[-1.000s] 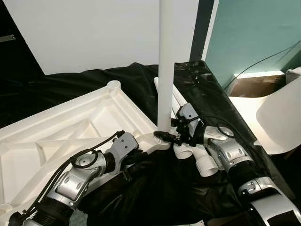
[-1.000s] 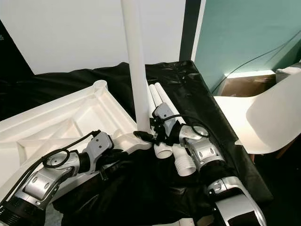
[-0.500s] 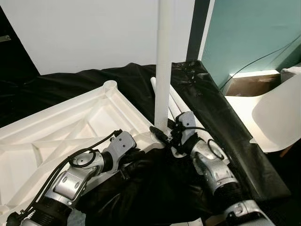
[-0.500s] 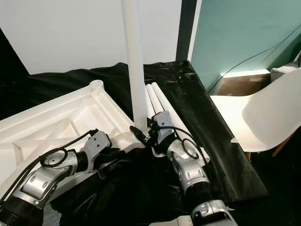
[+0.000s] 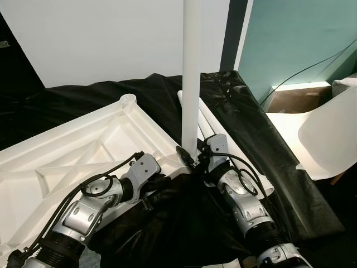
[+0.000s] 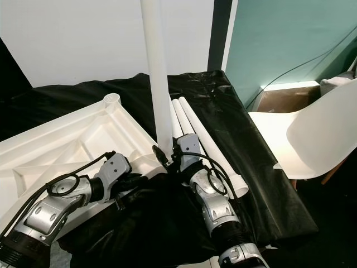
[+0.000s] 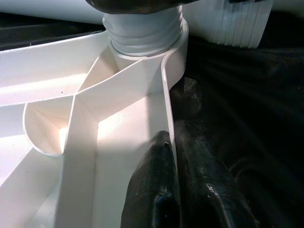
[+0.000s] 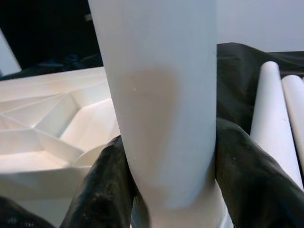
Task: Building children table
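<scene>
Black sheeting under white ribbed plastic tabletop [image 5: 67,151]: my left gripper [image 7: 173,156] clamps its rim, right gripper [image 8: 166,180] grasps upright white tubular leg [image 5: 191,78] at twelve o'clock; tilting risks cross-threading.

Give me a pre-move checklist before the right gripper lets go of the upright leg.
1. Right gripper clamps the upright white plastic tube leg near its base: ok.
2. Leg's threaded end sits in the corner socket of the upturned white plastic tabletop: ok.
3. Thread fully home: cannot tell.
4. Left gripper pinches the tabletop's rim wall beside that socket: ok.
5. Leg stands near vertical: ok.
6. Spare white tube legs lie on the black sheet, apart from the socket: ok.
</scene>
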Available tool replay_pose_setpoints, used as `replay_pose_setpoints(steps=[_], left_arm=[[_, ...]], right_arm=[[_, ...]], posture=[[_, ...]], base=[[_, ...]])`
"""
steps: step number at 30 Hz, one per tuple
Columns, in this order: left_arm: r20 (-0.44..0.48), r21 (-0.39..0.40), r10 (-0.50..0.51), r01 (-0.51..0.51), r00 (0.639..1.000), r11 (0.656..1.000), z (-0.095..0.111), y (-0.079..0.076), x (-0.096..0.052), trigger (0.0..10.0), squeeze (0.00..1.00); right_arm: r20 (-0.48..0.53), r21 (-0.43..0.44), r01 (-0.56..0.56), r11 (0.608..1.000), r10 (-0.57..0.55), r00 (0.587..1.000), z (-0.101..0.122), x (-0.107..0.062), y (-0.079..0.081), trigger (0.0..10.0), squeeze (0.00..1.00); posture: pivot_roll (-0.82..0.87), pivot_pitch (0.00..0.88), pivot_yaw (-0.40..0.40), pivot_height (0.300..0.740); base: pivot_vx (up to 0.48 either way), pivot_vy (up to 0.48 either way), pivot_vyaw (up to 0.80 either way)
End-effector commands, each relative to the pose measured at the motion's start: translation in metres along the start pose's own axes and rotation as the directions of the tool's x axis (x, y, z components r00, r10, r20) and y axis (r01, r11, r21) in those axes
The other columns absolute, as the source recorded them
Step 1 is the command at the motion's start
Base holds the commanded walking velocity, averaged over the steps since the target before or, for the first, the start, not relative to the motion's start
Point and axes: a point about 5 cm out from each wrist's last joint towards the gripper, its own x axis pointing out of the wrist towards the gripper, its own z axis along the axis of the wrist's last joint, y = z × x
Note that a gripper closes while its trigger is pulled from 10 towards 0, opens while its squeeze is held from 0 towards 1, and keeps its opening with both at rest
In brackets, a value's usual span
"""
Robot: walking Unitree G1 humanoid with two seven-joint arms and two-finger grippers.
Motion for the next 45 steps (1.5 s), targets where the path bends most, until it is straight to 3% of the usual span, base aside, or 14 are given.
replay_pose_setpoints(steps=[1, 4, 5, 8, 21, 22, 23, 32, 34, 36, 37, 38, 41, 45], left_arm=[[-0.052, -0.048, -0.173, 0.170, 0.984, 0.984, -0.016, -0.025, 0.009, 10.0, 0.00], [-0.051, -0.047, -0.173, 0.171, 0.984, 0.984, -0.016, -0.025, 0.009, 10.0, 0.00], [-0.051, -0.047, -0.175, 0.173, 0.983, 0.984, -0.016, -0.025, 0.009, 10.0, 0.00], [-0.050, -0.046, -0.178, 0.176, 0.983, 0.983, -0.015, -0.025, 0.010, 10.0, 0.00], [-0.048, -0.048, -0.179, 0.176, 0.983, 0.983, -0.016, -0.026, 0.011, 10.0, 0.00], [-0.048, -0.048, -0.178, 0.176, 0.983, 0.983, -0.016, -0.026, 0.011, 10.0, 0.00], [-0.048, -0.049, -0.178, 0.175, 0.983, 0.983, -0.016, -0.026, 0.011, 10.0, 0.00], [-0.050, -0.051, -0.175, 0.173, 0.983, 0.984, -0.017, -0.026, 0.010, 10.0, 0.00], [-0.050, -0.051, -0.173, 0.171, 0.984, 0.984, -0.017, -0.025, 0.010, 10.0, 0.00], [-0.048, -0.051, -0.172, 0.170, 0.984, 0.984, -0.017, -0.025, 0.009, 10.0, 0.00], [-0.048, -0.051, -0.172, 0.170, 0.984, 0.984, -0.017, -0.025, 0.009, 10.0, 0.00], [-0.049, -0.050, -0.172, 0.169, 0.984, 0.984, -0.017, -0.025, 0.010, 10.0, 0.00], [-0.044, -0.048, -0.174, 0.172, 0.984, 0.984, -0.015, -0.026, 0.012, 10.0, 0.00], [-0.044, -0.047, -0.171, 0.169, 0.984, 0.985, -0.015, -0.025, 0.012, 10.0, 0.00]], right_arm=[[0.068, -0.007, -0.025, 1.000, 0.025, 0.997, 0.021, 0.011, -0.007, 10.0, 1.00], [0.027, -0.009, -0.096, 0.995, 0.096, 0.995, 0.018, 0.011, -0.009, 10.0, 1.00], [-0.005, -0.010, -0.169, 0.986, 0.169, 0.986, 0.016, 0.010, -0.008, 10.0, 0.00], [-0.060, -0.032, -0.295, 0.955, 0.293, 0.954, 0.015, 0.005, -0.013, 10.0, 0.00], [-0.166, -0.057, -0.436, 0.898, 0.422, 0.891, 0.018, 0.003, -0.031, 10.0, 0.00], [-0.169, -0.063, -0.450, 0.891, 0.435, 0.884, 0.020, 0.003, -0.032, 3.0, 0.00], [-0.167, -0.067, -0.462, 0.884, 0.447, 0.879, 0.021, 0.003, -0.033, 0.0, 0.00], [-0.219, -0.040, -0.535, 0.844, 0.515, 0.829, 0.013, -0.003, -0.030, 0.0, 0.00], [-0.215, -0.030, -0.506, 0.862, 0.489, 0.845, 0.009, -0.004, -0.026, 0.0, 0.00], [-0.092, -0.080, -0.234, 0.969, 0.226, 0.970, 0.007, -0.001, -0.023, 0.0, 0.00], [-0.092, -0.080, -0.234, 0.969, 0.226, 0.970, 0.007, -0.001, -0.023, 0.0, 0.00], [-0.025, -0.084, -0.107, 0.991, 0.105, 0.994, 0.008, -0.002, -0.022, 0.0, 0.00], [0.084, -0.052, 0.077, 0.996, -0.072, 0.994, 0.014, -0.004, -0.019, 0.0, 0.00], [0.132, -0.036, 0.214, 0.976, -0.207, 0.969, 0.022, -0.002, -0.023, 0.0, 0.00]], posture=[[0.07, 0.000, 0.010, 0.740], [0.06, 0.000, 0.010, 0.740], [0.06, 0.000, 0.011, 0.740], [0.05, 0.000, 0.011, 0.740], [0.05, 0.000, 0.009, 0.740], [0.05, 0.000, 0.009, 0.740], [0.05, 0.000, 0.007, 0.740], [0.06, 0.000, 0.007, 0.740], [0.06, 0.000, 0.004, 0.740], [0.05, 0.000, 0.004, 0.740], [0.05, 0.000, 0.004, 0.740], [0.06, 0.000, 0.003, 0.740], [0.06, 0.000, 0.002, 0.740], [0.06, 0.000, 0.000, 0.740]], base=[[0.000, 0.000, 0.00], [0.000, 0.000, 0.00], [0.000, 0.000, 0.00], [0.000, 0.000, 0.00], [0.000, 0.000, 0.00], [0.000, 0.000, 0.00], [0.000, 0.000, 0.00], [0.000, 0.000, 0.00], [0.000, 0.000, 0.00], [0.000, 0.000, 0.00], [0.000, 0.000, 0.00], [0.000, 0.000, 0.00], [0.000, 0.000, 0.00], [0.000, 0.000, 0.00]])
